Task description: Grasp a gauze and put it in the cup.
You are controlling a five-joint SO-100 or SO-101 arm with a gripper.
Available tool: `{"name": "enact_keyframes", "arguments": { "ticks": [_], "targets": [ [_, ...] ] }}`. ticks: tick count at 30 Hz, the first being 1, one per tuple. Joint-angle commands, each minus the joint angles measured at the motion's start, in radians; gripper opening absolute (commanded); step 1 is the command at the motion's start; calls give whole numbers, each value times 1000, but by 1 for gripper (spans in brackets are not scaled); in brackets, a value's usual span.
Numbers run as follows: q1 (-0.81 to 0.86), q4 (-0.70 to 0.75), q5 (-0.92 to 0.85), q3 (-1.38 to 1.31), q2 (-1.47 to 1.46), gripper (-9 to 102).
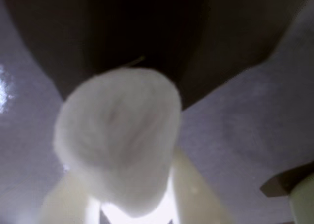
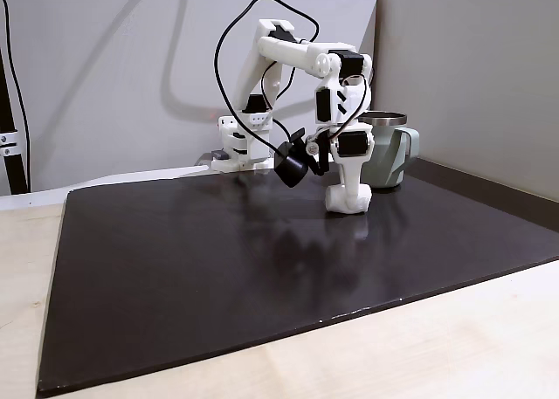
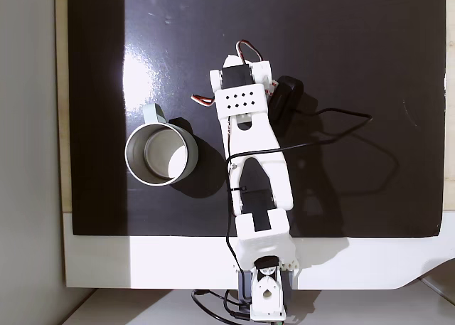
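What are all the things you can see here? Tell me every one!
gauze: one, white, soft roll, close up between the gripper's fingers in the wrist view, low over the mat.
cup: one, pale green mug with a steel rim, upright on the mat, left of the arm in a fixed view from above; nothing in it.
mat: one, black, shiny, lying on a light wooden table.
arm: one, white with black motors and cables, base at the mat's edge.
gripper: one, white, pointing down at the mat beside the cup.

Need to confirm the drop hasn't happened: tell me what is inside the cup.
From above, the cup shows only its bare pale floor. The gauze sits between the end effector fingers by the mat. The side view hides the cup's interior.
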Motion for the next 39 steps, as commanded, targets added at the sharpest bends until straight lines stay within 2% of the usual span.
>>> {"name": "enact_keyframes", "arguments": {
  "ticks": [1, 7, 15, 26, 39],
  "targets": [
    [-3, 28, 9, -46, 92, 0],
    [-23, 192, 14, -176, 150, 0],
    [-95, 434, 6, -505, 199, 0],
    [-296, 540, -120, -537, 285, 0],
    [-462, 541, -299, -354, 476, 0]
  ]
}}
